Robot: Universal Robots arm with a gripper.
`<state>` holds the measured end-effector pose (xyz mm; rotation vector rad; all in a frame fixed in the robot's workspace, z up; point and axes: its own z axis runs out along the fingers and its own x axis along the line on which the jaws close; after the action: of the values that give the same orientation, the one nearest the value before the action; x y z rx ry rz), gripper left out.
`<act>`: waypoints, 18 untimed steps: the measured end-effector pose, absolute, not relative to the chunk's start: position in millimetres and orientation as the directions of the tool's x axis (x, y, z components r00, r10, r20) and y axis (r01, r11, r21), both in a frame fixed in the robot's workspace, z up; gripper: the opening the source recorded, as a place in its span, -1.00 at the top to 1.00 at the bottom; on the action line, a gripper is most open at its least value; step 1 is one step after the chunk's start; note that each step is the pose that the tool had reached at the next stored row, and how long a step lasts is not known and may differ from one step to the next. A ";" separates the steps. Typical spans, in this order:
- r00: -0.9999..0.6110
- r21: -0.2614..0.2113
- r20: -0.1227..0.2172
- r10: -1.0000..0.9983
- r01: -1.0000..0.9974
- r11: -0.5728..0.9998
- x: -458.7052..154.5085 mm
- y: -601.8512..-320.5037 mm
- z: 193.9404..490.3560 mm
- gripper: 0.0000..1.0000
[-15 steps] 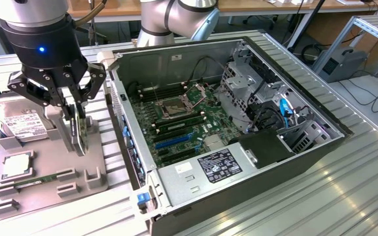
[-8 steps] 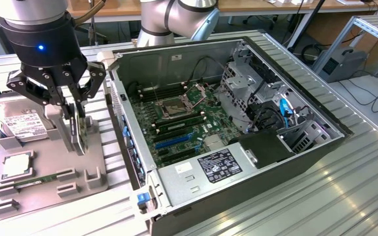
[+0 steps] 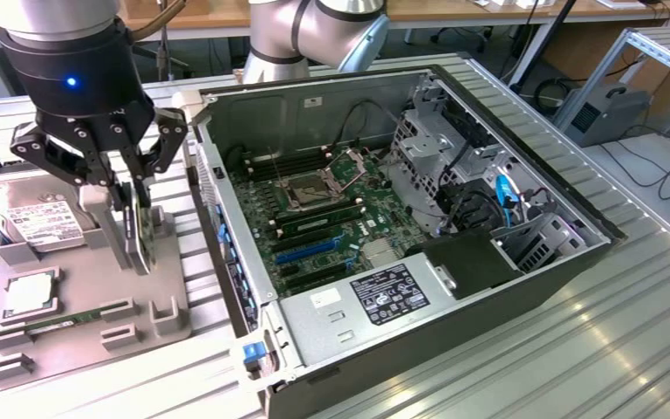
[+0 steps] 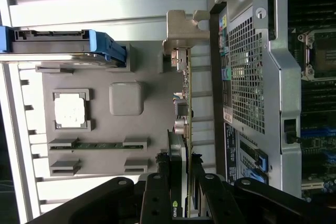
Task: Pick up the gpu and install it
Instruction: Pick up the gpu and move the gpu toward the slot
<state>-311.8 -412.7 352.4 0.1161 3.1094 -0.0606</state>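
My jaws are clamped flat across both faces of the gpu (image 3: 140,229), upright on edge at the grey tray (image 3: 73,336) beside the case (image 3: 428,297); I judge it light, stiff and fragile, best gripped off the fan

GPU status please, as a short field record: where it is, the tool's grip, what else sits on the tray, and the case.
gpu: upright on edge over the gray tray, beside the case
tool: fingers on either side of the gpu's upper part, closed on it
lifted clear of tray: cannot tell
tray also holds: hard drive, processor chip, memory stick
case: lying open, motherboard exposed, gpu not yet in it
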 end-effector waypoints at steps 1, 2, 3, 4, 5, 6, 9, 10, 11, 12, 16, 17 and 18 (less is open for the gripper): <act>-0.997 -0.038 -0.031 0.074 0.075 0.996 -311.8 -412.7 352.8 0.47; -0.997 -0.038 -0.031 0.074 0.075 0.996 -311.8 -412.7 353.1 0.47; -0.997 -0.038 -0.031 0.074 0.075 0.996 -311.8 -412.7 353.4 0.47; -0.997 -0.038 -0.031 0.074 0.075 0.996 -311.8 -412.7 353.7 0.47; -0.997 -0.038 -0.031 0.074 0.075 0.996 -311.8 -412.7 354.1 0.47; -0.997 -0.038 -0.031 0.074 0.075 0.996 -311.8 -412.7 354.6 0.47; -0.997 -0.038 -0.031 0.074 0.075 0.996 -311.8 -412.7 355.6 0.47; -0.997 -0.038 -0.031 0.074 0.075 0.996 -311.8 -412.7 356.1 0.47; -0.997 -0.038 -0.031 0.074 0.075 0.996 -311.8 -412.7 356.4 0.47; -0.997 -0.038 -0.031 0.074 0.075 0.996 -311.8 -412.7 356.7 0.47; -0.997 -0.038 -0.031 0.074 0.075 0.996 -311.8 -412.7 358.2 0.47; -0.997 -0.038 -0.031 0.074 0.075 0.996 -311.8 -412.7 358.5 0.47; -0.997 -0.038 -0.031 0.074 0.075 0.996 -311.8 -412.7 358.8 0.47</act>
<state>-311.8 -412.7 358.8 0.1161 3.1094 -0.0606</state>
